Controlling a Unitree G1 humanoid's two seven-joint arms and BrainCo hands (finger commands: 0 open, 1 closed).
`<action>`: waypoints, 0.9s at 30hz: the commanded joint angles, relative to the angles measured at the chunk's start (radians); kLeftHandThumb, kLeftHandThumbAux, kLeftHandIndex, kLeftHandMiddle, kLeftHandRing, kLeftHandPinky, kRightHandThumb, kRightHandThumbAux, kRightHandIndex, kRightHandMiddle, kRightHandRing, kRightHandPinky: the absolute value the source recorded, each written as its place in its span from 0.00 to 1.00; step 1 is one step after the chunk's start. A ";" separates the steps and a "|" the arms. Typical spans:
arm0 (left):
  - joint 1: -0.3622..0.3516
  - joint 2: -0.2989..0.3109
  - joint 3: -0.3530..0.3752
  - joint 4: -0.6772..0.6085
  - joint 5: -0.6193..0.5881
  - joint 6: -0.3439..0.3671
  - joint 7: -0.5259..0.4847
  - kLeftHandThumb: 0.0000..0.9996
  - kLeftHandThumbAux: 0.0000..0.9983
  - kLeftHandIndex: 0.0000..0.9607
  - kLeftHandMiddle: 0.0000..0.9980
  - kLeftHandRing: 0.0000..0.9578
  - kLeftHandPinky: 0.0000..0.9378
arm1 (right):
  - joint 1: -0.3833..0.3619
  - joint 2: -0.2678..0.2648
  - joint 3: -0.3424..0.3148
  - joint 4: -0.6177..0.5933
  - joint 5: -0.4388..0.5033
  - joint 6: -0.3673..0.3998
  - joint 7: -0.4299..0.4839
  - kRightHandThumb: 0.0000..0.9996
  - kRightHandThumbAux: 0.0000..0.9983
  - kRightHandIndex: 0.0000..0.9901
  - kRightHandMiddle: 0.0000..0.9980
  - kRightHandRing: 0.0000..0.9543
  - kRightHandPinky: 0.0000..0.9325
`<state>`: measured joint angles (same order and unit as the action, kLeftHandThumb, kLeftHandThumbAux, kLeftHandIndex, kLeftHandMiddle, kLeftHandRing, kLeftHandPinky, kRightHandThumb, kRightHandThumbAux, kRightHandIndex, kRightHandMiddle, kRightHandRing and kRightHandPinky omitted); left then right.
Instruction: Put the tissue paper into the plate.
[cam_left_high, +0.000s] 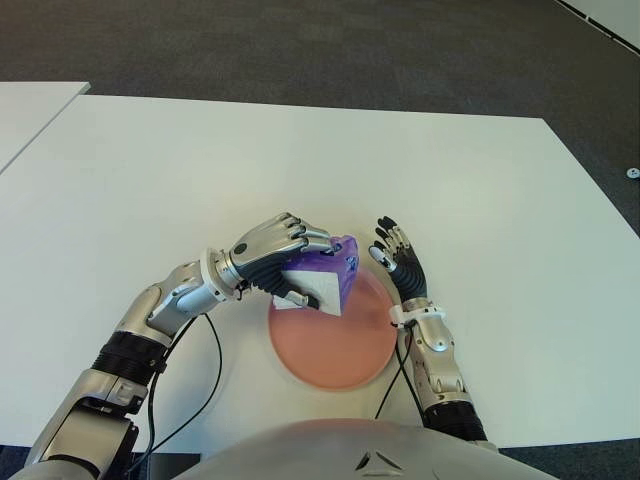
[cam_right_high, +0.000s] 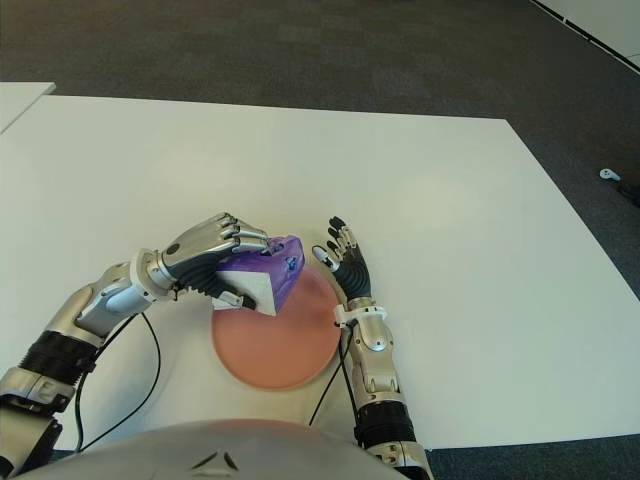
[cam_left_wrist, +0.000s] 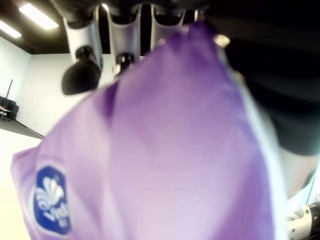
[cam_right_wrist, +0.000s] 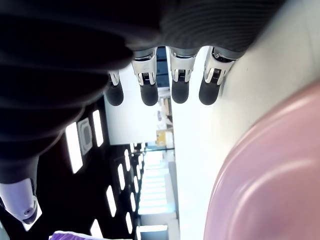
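On a wide white table (cam_left_high: 300, 160) that fills most of the head camera's view, with dark carpet (cam_left_high: 300, 45) beyond its far edge, a round pink plate (cam_left_high: 335, 355) lies close to the near edge, just ahead of the robot's torso. Over the plate's far left rim, the left hand (cam_left_high: 275, 250) reaches in from the left, fingers (cam_left_high: 305, 238) curled across the top and thumb on the near side, grasping a purple pack of tissue paper (cam_left_high: 335, 268). White tissue shows at the pack's near end. In the eye views the pack overlaps the plate's far rim; whether it touches the plate cannot be told. From the left wrist camera, purple wrapping with a small blue logo (cam_left_wrist: 50, 200) crowds the picture, the fingertips hooked over its edge. Just right of the plate, the right hand (cam_left_high: 400, 262) holds nothing, its fingers straight, loosely spread and pointing away from the robot.
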<state>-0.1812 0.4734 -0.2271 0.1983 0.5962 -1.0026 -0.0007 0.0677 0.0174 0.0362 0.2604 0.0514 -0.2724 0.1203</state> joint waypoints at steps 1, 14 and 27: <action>-0.005 0.001 -0.040 0.034 -0.079 -0.016 -0.041 0.72 0.70 0.46 0.83 0.85 0.85 | 0.064 0.002 0.006 0.087 -0.011 0.079 -0.008 0.00 0.56 0.00 0.00 0.00 0.00; 0.030 0.015 -0.101 0.039 -0.192 0.042 -0.169 0.72 0.70 0.46 0.78 0.81 0.80 | 0.065 0.002 0.006 0.083 -0.013 0.079 -0.010 0.00 0.55 0.00 0.00 0.00 0.00; 0.019 0.031 -0.129 0.062 -0.145 -0.054 -0.196 0.69 0.70 0.46 0.77 0.76 0.75 | 0.070 0.005 0.008 0.075 -0.014 0.085 -0.015 0.00 0.55 0.00 0.00 0.00 0.00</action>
<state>-0.1690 0.4849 -0.3368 0.2412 0.4309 -1.0487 -0.1645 0.0675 0.0183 0.0382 0.2608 0.0448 -0.2732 0.1130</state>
